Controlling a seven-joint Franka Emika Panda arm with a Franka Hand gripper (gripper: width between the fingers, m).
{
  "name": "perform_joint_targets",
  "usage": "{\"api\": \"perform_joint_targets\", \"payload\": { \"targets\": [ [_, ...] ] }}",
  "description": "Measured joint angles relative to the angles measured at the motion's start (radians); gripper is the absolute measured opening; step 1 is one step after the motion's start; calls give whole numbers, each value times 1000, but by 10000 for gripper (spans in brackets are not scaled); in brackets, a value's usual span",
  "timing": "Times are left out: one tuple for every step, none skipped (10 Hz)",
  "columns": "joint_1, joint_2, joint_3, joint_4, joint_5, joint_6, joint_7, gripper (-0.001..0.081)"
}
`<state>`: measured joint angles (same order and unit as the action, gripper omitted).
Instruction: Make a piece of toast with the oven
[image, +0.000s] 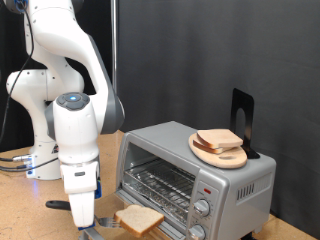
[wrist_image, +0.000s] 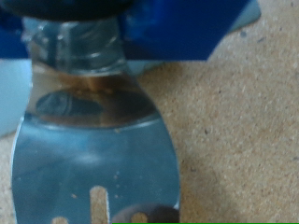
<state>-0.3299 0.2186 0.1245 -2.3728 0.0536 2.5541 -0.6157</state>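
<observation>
The silver-grey oven (image: 225, 185) stands at the exterior view's right with its door down and its wire rack (image: 160, 185) showing. The piece of toast (image: 138, 218), a pale square slice, rests on my spatula in front of the oven's opening. My gripper (image: 82, 212) hangs just to the exterior view's left of the slice. It is shut on a metal spatula (image: 98, 229). In the wrist view the slotted shiny spatula blade (wrist_image: 93, 149) fills the frame below my blue fingers (wrist_image: 177, 28). The slice is out of the wrist view.
A round wooden plate (image: 205, 152) with two more bread slices (image: 220, 140) sits on the oven's top, next to a black stand (image: 242, 115). Two round knobs (image: 203, 208) are on the oven's front. The table (wrist_image: 243, 140) is light brown board. The arm's white base (image: 40, 110) stands at the left.
</observation>
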Motion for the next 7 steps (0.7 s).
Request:
{"api": "perform_joint_targets", "payload": {
  "targets": [
    [3, 6, 9, 0, 0, 8, 12, 490],
    [7, 16, 17, 1, 0, 20, 23, 490],
    [12, 24, 27, -1, 1, 39, 30, 490],
    [13, 29, 40, -6, 9, 62, 31, 490],
    [12, 31, 54, -13, 32, 86, 26, 490],
    [8, 31, 70, -23, 69, 112, 4, 490],
    [-11, 27, 88, -38, 139, 142, -60, 490]
  ]
}}
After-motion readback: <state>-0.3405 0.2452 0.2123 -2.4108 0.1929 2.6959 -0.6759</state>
